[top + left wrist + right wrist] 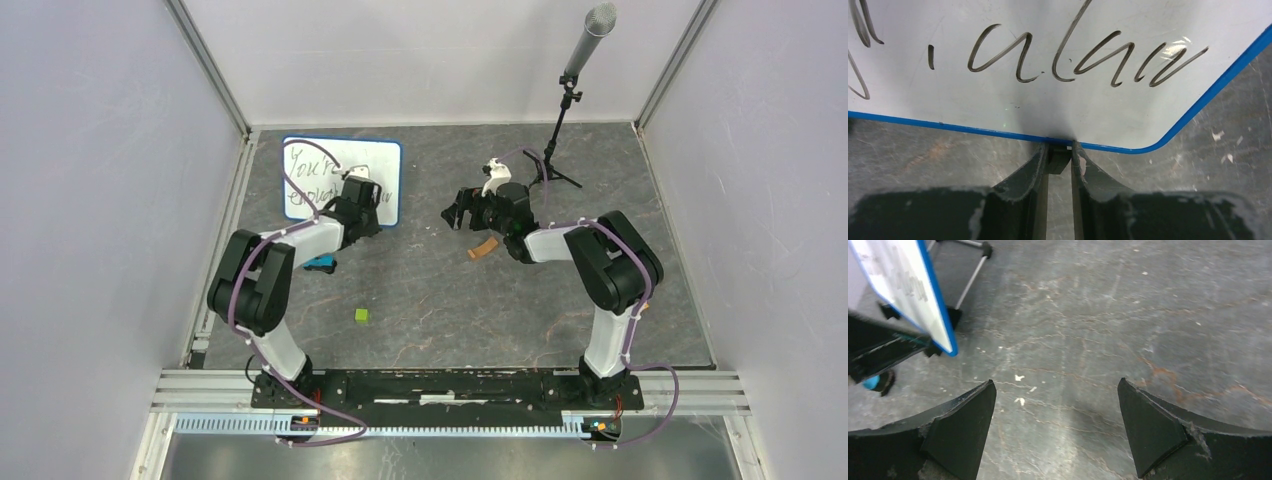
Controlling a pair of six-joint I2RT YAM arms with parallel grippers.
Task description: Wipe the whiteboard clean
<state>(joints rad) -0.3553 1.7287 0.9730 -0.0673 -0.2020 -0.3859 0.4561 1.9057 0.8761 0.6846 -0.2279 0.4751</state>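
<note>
At the near edge, both arms are bolted side by side on the grey surface (pixel 440 310). A small green block (pixel 361 315) sits alone at about eight o'clock from the surface's middle, well apart from everything else. Farther in, a blue thing (pixel 320 264) lies at nine o'clock, just beside the left arm (pixel 300 238), and a short brown stick (pixel 483 249) lies near the middle, close under the right arm (pixel 560 240). The right jaws are spread wide apart with nothing between them, pointing towards nine o'clock above bare surface. The left arm reaches towards one o'clock, and the left jaws are together, clamped on the near, blue-framed edge of the whiteboard (pixel 1048 110) at a small dark piece on that edge. The whiteboard (pixel 375 155) is at ten o'clock on the surface, near the left wall, with black handwriting across it. It is tipped up. Farthest back, at about two o'clock, a microphone (pixel 598 22) stands on a thin black tripod (pixel 560 130).
</note>
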